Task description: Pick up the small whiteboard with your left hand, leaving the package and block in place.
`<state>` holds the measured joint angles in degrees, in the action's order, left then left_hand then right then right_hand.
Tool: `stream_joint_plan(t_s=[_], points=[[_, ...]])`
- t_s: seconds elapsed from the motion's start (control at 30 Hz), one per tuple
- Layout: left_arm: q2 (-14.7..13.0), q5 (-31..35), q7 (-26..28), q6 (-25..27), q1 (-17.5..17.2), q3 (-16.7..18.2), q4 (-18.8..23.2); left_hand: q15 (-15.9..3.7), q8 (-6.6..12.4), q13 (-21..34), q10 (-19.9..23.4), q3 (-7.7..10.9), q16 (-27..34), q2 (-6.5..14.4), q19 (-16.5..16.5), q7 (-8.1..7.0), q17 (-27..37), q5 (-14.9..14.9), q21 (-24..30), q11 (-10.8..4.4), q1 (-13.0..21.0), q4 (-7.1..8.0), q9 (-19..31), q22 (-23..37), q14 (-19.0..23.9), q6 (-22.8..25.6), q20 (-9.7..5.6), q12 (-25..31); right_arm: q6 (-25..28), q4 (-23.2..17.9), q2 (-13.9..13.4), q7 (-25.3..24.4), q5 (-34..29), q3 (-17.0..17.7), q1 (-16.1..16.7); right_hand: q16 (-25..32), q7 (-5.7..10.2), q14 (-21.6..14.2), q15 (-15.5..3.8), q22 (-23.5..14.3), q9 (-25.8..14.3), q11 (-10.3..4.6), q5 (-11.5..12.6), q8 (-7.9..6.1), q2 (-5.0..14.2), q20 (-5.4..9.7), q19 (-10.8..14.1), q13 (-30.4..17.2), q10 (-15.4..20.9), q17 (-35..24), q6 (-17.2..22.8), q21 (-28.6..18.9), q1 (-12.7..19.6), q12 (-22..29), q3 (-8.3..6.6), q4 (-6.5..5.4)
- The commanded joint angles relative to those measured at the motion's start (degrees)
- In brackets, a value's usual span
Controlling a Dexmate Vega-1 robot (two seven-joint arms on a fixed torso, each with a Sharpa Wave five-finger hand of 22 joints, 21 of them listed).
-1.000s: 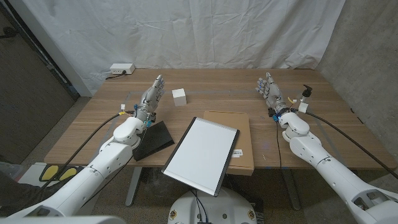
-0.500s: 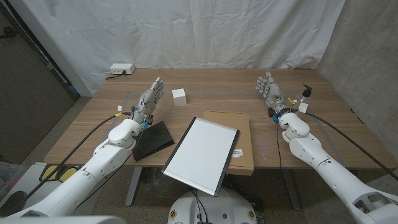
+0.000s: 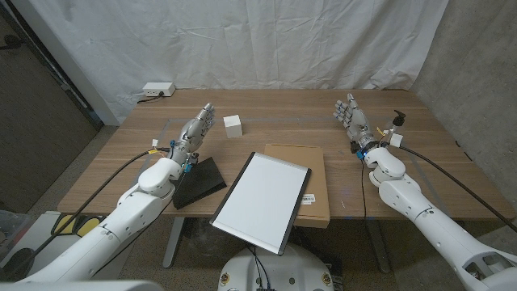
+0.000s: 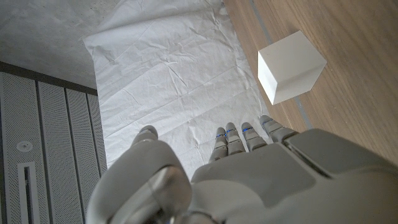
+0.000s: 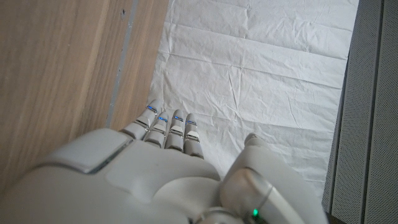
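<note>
Whiteboard: small whiteboard (image 3: 262, 202), flat smooth white rectangle with a thin dark rim; lies tilted at the table's near edge, one corner past it, overlapping the package
Package: flat brown cardboard package (image 3: 311, 179), matte, with a small white label; just right of the board
Block: white block (image 3: 233, 125), a crisp-edged cube; stands apart on the wood beyond the board
Left hand: left hand (image 3: 196, 129), glossy grey shell, fingers straight and close together, holding nothing; near the block, not touching
Right hand: right hand (image 3: 350, 118), fingers extended, slightly apart, empty
Table: wooden table (image 3: 291, 109), grained planks; black flat slab (image 3: 198, 181) beside the left forearm
</note>
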<state>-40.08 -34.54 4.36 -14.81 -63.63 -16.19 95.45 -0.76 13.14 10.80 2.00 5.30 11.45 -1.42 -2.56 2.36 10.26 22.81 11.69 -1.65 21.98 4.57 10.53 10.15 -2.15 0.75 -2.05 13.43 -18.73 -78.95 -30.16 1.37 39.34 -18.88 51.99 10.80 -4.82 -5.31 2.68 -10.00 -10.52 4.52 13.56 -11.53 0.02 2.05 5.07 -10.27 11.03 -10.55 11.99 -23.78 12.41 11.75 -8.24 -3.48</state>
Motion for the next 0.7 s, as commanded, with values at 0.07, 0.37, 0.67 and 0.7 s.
stream_joint_plan(t_s=[0.07, 0.37, 0.67, 0.7], points=[[-3.4, 2.2, 3.7, -0.9, -7.6, 3.4, 7.0, 0.0, 0.04, 0.1, 0.6, 0.01, 0.2, 0.0, 0.7, 0.09, 0.3, -0.2, 0.5, 0.34, 0.9, -0.19, 0.2, 0.2, 0.5, 0.6, -2.88, 0.1, -0.4, 1.3, 0.6, 0.6, 0.0, -0.4, -0.6, 0.2, -0.05, -0.1, 0.35, -0.3, -0.4, 0.48, 0.1, -0.48, 0.19, 0.21, 0.4, -0.2, 0.4, -0.1, 0.8, 0.2, 0.4, 0.2, -0.16, 0.25], [-3.8, 1.9, 6.1, -1.8, -13.8, 6.6, 10.7, 0.17, -0.03, 0.1, 0.7, -0.08, 0.1, 0.0, 0.8, 0.18, 0.3, -0.3, 0.5, 0.36, 1.1, -0.28, 0.2, 0.2, 0.6, 0.8, -2.66, 0.0, -0.3, 2.3, 1.4, 0.7, -0.3, -1.0, -1.6, 0.1, 0.31, 0.1, 0.58, -0.3, -0.4, 0.54, 0.1, -0.03, 0.36, 0.06, 0.4, -0.2, 0.3, -0.2, 0.0, 0.6, 0.4, 0.2, -0.13, 0.33], [-5.1, 5.7, 10.9, 1.7, -18.5, 9.2, 15.4, -0.45, -0.28, 0.1, 0.6, 0.01, -0.2, 0.4, 0.4, -0.23, 0.3, -0.5, 0.2, -0.06, 1.7, -0.53, 0.2, 0.2, 0.4, 1.0, -2.26, -0.4, -0.3, 2.3, 1.8, 0.6, -0.4, -1.2, -1.8, 0.0, 0.32, 0.3, 0.75, -0.3, -0.4, 0.76, 0.0, 0.11, 0.49, -0.1, 0.1, -0.2, 0.0, -0.2, -0.3, 1.0, 0.5, 0.1, -0.13, 0.42], [-5.1, 5.9, 10.9, 1.6, -18.8, 9.3, 15.6, -0.45, -0.28, 0.1, 0.6, 0.03, -0.2, 0.5, 0.4, -0.27, 0.3, -0.6, 0.2, -0.11, 1.8, -0.56, 0.2, 0.2, 0.5, 1.0, -2.25, -0.4, -0.3, 2.3, 1.8, 0.6, -0.4, -1.2, -1.8, 0.0, 0.31, 0.4, 0.73, -0.3, -0.4, 0.72, 0.0, 0.12, 0.5, -0.14, 0.1, -0.2, 0.0, -0.2, -0.3, 1.0, 0.5, 0.1, -0.13, 0.43]])
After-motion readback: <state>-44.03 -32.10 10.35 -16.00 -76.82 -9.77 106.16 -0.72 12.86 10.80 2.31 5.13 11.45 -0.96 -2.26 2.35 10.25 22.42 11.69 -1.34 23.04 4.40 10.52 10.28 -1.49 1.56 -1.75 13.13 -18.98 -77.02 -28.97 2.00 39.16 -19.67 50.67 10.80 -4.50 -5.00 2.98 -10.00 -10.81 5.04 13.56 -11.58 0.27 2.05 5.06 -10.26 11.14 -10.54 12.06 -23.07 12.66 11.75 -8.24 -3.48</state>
